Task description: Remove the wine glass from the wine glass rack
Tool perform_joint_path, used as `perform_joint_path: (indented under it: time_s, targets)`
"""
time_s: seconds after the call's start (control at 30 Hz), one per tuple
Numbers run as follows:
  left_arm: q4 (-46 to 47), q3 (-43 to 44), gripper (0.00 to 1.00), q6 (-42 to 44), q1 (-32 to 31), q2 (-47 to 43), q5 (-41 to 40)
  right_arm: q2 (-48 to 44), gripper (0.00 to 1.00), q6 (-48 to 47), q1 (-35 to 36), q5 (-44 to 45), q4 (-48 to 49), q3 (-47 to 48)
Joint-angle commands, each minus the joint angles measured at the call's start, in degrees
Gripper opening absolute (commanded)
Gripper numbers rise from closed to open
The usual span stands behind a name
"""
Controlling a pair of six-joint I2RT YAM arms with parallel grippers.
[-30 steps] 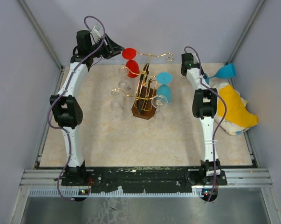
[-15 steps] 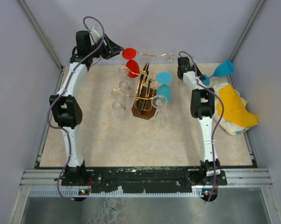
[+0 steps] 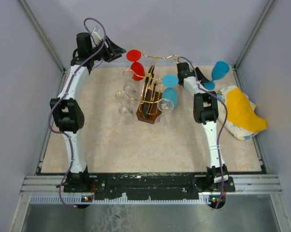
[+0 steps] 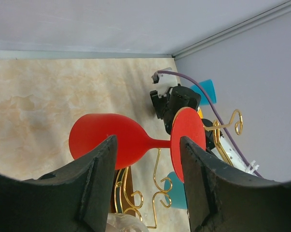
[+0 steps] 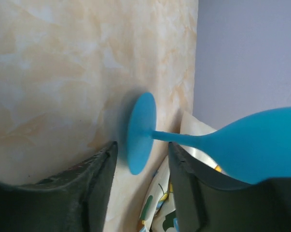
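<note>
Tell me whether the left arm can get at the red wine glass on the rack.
Probably yes: the left gripper is open, and the red wine glass lies just ahead with nothing between.

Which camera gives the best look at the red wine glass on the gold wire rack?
The left wrist view: the red wine glass fills the middle, with bowl, stem and round foot all clear. The top external view shows it small, hanging on the gold wire rack. The right wrist view misses it.
</note>
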Motion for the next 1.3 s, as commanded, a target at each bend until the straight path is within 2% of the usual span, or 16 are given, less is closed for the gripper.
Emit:
perform_joint_path:
  time_s: [0.0, 0.1, 0.2, 0.5, 0.67, 0.97, 1.27]
  targets:
    - [0.8, -0.1, 0.62, 0.5, 0.3, -3.2, 0.3, -1.1, 0.58, 5.3, 0.9, -9.9, -2.9, -3.6]
    - [0.9, -0.1, 0.62, 0.3, 0.2, -3.1, 0.5, -3.5, 0.75, 6.5, 1.5, -12.2, -2.4, -6.9]
    - [1.4, -0.1, 0.62, -0.2, 0.2, -2.9, 0.9, -6.0, 0.85, 8.3, 1.9, -14.8, -2.8, -9.7]
    - [3.0, 0.4, 0.62, -1.4, 0.0, -2.1, 1.4, -14.6, 0.80, 11.8, 2.4, -22.8, -1.8, -20.2]
    - [4.3, 1.5, 0.60, -2.3, -0.9, -0.9, 2.4, -15.2, 0.78, 13.6, 2.4, -23.4, -3.3, -22.2]
    - [3.2, 4.8, 0.48, -3.1, -2.8, 2.1, 4.2, -22.2, 0.77, 16.1, 1.7, -24.6, 0.9, -32.5]
    - [-1.5, 5.3, 0.47, 0.5, -3.3, 1.8, 1.9, -26.3, 0.76, 17.5, 0.6, -25.8, 2.7, -37.3]
